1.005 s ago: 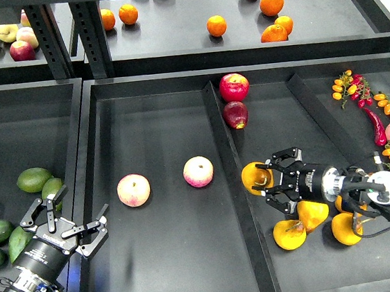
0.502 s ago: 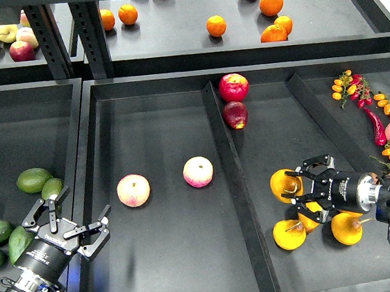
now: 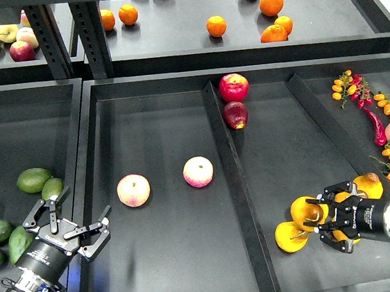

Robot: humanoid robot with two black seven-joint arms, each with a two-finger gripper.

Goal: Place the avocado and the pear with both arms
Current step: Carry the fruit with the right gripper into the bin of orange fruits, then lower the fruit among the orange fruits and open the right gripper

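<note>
The right gripper (image 3: 324, 224) lowers a pear (image 3: 305, 210) to the pile, likely for setting down; the left gripper (image 3: 67, 225) hangs spread beside the avocados (image 3: 10, 243), empty.

At the lower left of the frame, the left gripper (image 3: 67, 220) is matte black, built of angular linked fingers dotted with small silver screw heads. Behind it sits a thick black cylindrical wrist carrying small white lettering, too small to read, followed by a silver ribbed ring and a faint blue glow along its side. At the lower right, the right gripper (image 3: 326, 220) is the same black, with slim jointed fingers. Its wrist is a black cylinder with tiny white markings, ending in a bright metallic collar and dark cabling.
</note>
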